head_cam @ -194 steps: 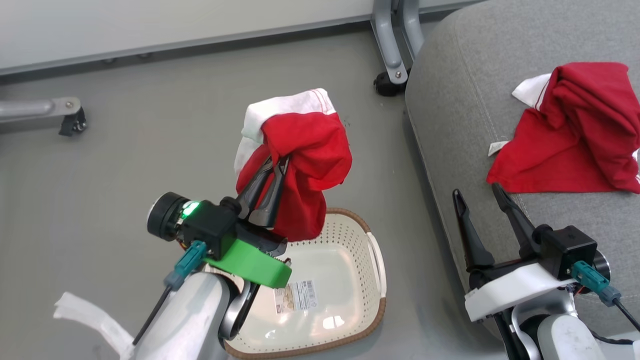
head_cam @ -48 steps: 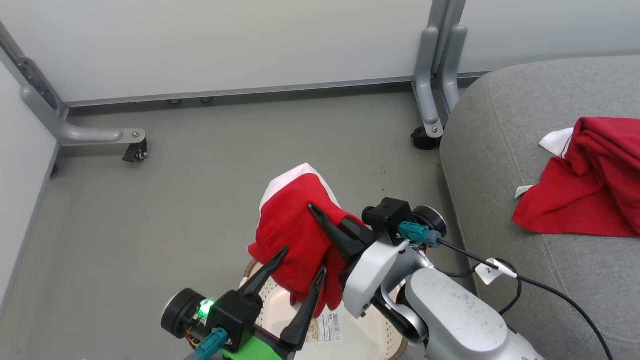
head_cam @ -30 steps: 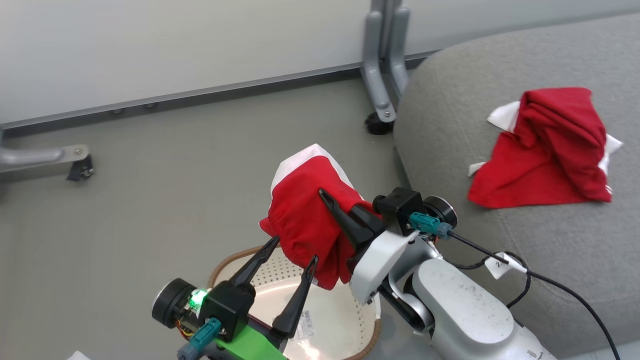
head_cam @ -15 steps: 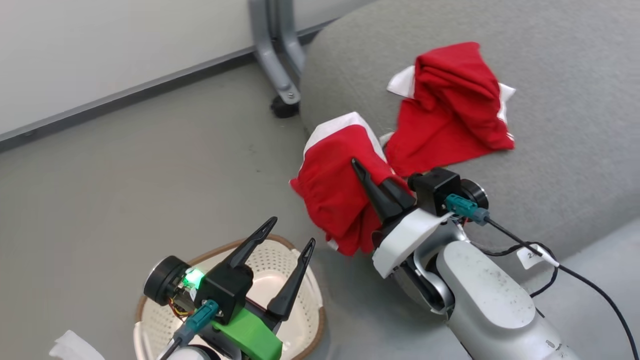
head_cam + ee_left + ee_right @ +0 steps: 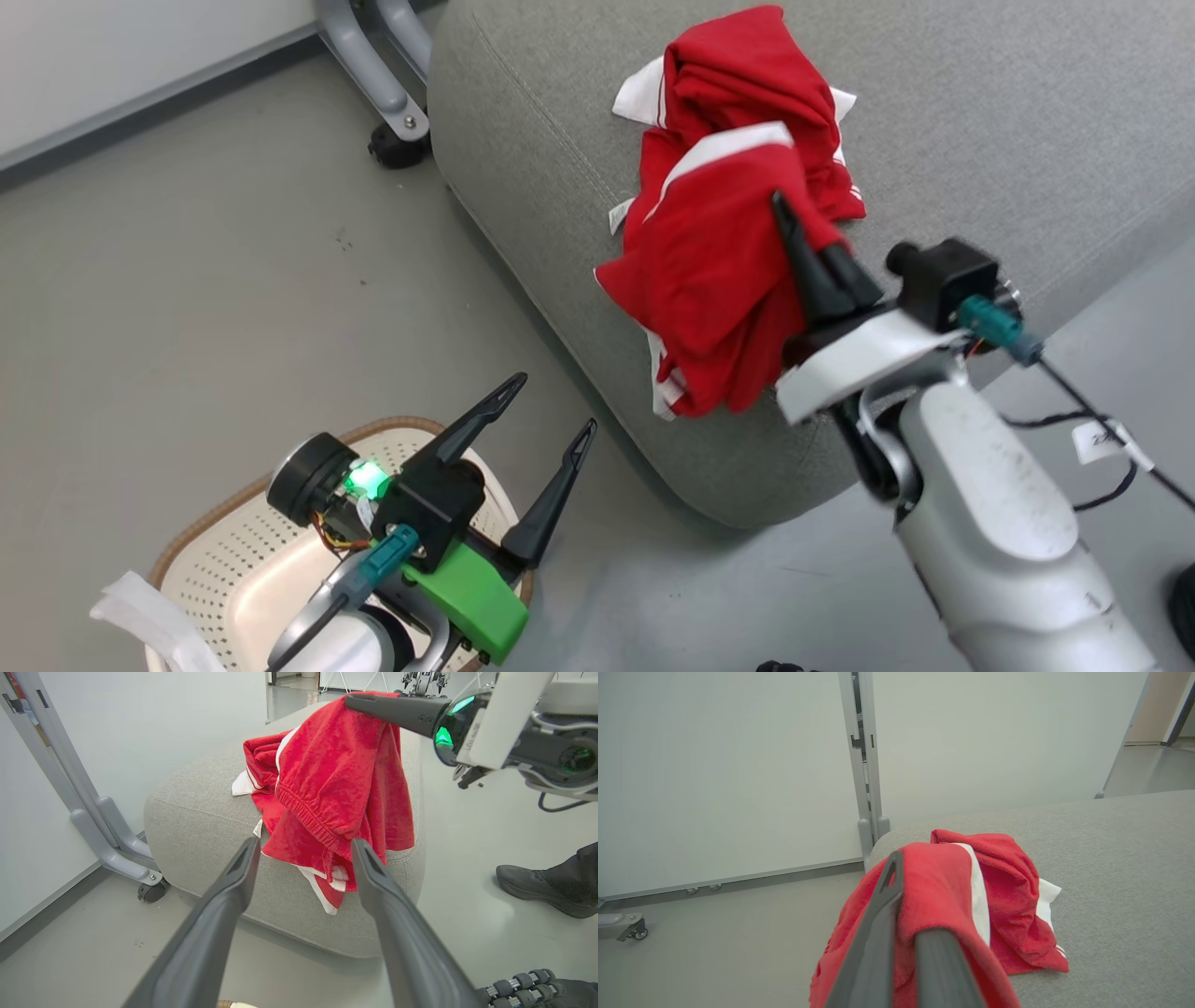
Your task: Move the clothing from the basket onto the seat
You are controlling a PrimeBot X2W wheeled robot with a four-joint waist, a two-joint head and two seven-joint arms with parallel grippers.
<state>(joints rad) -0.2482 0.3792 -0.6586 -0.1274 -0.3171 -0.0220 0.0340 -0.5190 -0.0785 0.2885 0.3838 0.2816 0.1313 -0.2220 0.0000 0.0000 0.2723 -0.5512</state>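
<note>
Over the seat (image 5: pixel 980 112), right hand (image 5: pixel 782 210) pinches red clothing (image 5: pixel 709 280), nearby white label (image 5: pixel 617 217) unreadable; left hand (image 5: pixel 554 403) spread wide.

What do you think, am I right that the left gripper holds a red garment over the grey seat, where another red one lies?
Not the left: in the head view the right gripper holds the red garment over the grey seat, where another red one lies. The left gripper stands open, empty.
</note>
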